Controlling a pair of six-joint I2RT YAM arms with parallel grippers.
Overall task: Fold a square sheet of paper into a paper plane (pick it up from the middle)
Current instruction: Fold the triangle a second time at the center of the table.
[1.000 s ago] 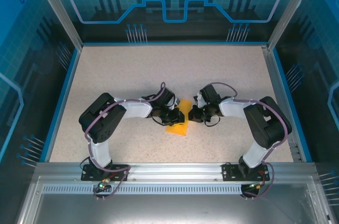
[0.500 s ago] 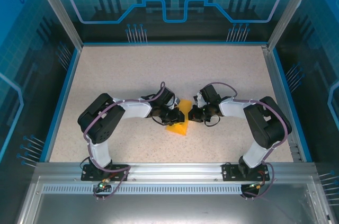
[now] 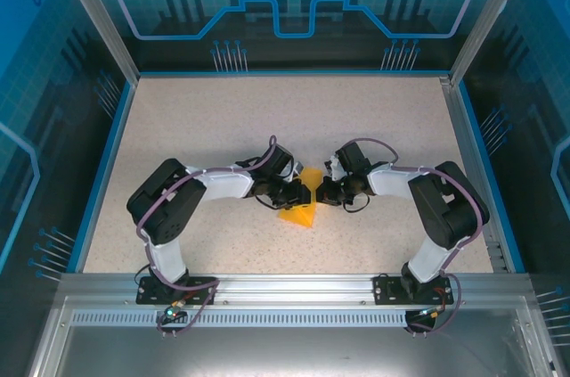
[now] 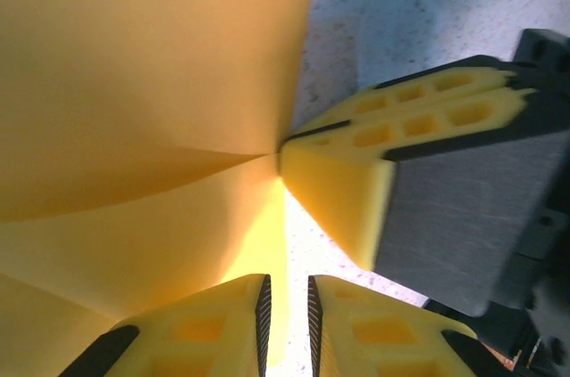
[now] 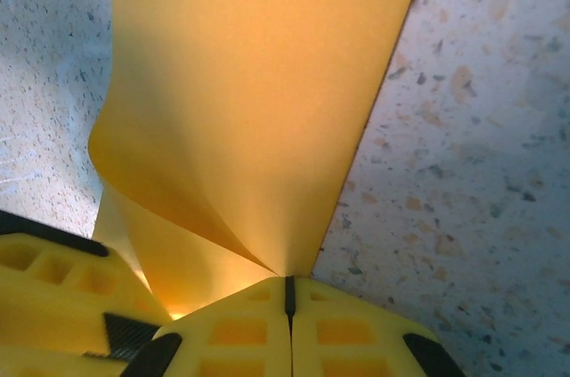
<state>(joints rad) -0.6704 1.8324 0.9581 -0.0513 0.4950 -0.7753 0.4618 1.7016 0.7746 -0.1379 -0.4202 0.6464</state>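
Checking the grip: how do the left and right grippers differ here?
The right gripper has jaws shut, pinching the square sheet of paper; the left gripper shows a narrow slit between jaws. The left gripper reaches from the paper's left, the right gripper from its right. Both meet at the paper.

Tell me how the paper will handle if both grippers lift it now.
Probably floppy: the paper curls in a soft loop where the right gripper pinches it. Likely very light, a thin sheet bowing between that and the left gripper. It may crease or tear if they pull apart.
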